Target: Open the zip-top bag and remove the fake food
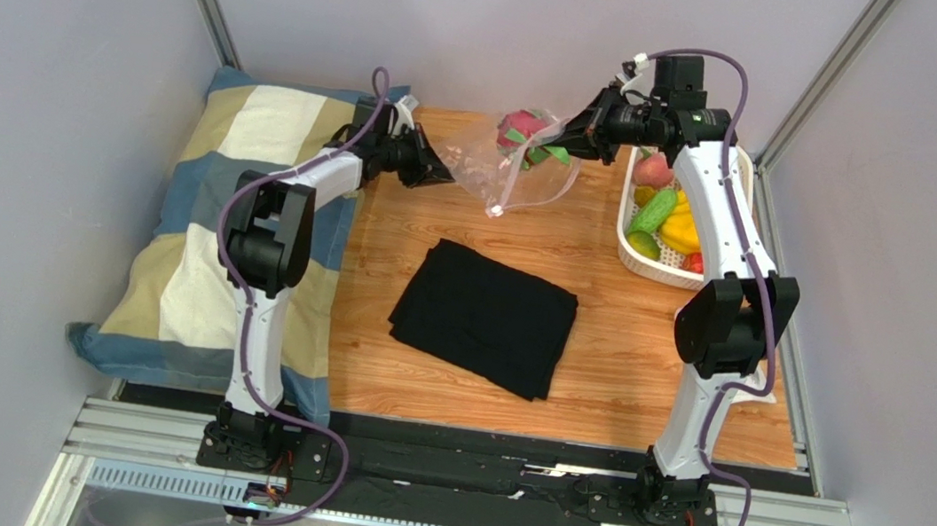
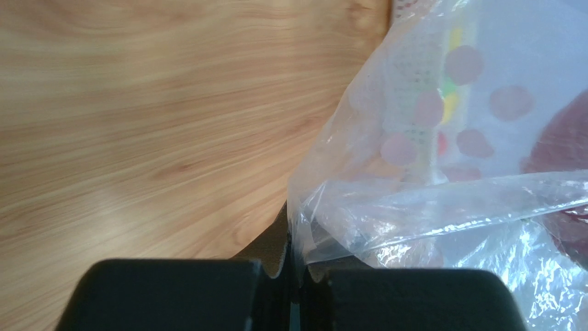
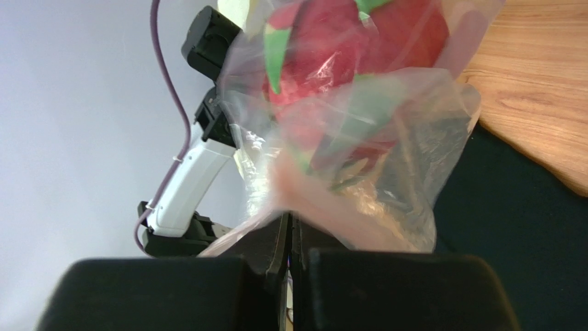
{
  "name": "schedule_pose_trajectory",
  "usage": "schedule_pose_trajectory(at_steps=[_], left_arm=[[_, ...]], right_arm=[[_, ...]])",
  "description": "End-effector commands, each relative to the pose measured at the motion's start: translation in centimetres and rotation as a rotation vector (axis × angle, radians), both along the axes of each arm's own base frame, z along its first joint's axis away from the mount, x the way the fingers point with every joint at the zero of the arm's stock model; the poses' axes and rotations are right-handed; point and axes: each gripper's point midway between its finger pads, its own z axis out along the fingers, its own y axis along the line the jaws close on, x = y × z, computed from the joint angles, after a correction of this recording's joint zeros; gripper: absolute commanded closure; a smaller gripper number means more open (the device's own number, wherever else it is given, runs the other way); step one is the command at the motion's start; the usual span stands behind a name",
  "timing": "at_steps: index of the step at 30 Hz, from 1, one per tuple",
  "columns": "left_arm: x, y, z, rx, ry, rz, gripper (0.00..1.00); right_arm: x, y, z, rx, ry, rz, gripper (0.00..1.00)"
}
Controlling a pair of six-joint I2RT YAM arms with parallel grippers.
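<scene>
Pinching: left gripper [image 1: 440,169] and right gripper [image 1: 566,136] are clamping zip-top bag [image 1: 514,178] edges.
Handling: film is looking limp, slippery; grip beside zip.

No text, label, brand, number or sign can be read in any of the views. The only marks resembling print are blurred pinkish round spots on the clear crinkly plastic zip-top bag [image 2: 476,200], seen in the left wrist view. They form no letters or digits, and whether they are printed on the plastic or show through it cannot be told.
</scene>
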Motion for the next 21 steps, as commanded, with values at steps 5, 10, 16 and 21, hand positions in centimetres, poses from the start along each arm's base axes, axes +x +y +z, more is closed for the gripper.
schedule_pose_trajectory(at_steps=[5,10,16,21], left_arm=[[1.5,5.1,-4.6,0.286,0.057,0.063,1.00],[1.9,4.7,-3.9,0.285,0.055,0.033,0.90],[-0.6,4.6,-0.4,0.300,0.007,-0.022,0.51],[-4.1,4.7,1.5,0.300,0.039,-0.067,0.18]], right_arm=[[-0.5,-1.8,2.7,-0.105,-0.161,0.001,1.00],[-0.5,-1.6,1.6,-0.096,-0.124,0.012,1.00],[1.0,-1.9,1.3,-0.117,-0.147,-0.014,1.00],[2.2,-2.0,1.6,-0.130,-0.167,-0.046,1.00]])
